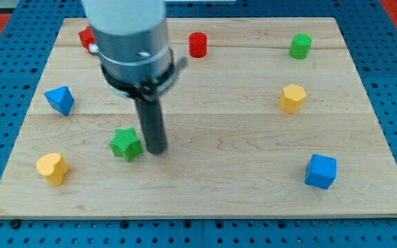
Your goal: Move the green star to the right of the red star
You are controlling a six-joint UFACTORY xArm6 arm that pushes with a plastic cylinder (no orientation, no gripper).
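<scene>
The green star (125, 144) lies on the wooden board (240, 158) at the lower left. My tip (156, 149) rests on the board just to the right of the green star, close to it or touching it. The red star (86, 37) is at the view's top left, partly hidden behind the arm's grey body (129, 34). The green star is well below the red star and a little to its right.
A red cylinder (198, 44) and a green cylinder (300, 46) stand near the top edge. A blue triangular block (60, 100) is at the left, a yellow heart (52, 167) at the lower left, a yellow hexagon (292, 98) at the right, a blue cube (320, 171) at the lower right.
</scene>
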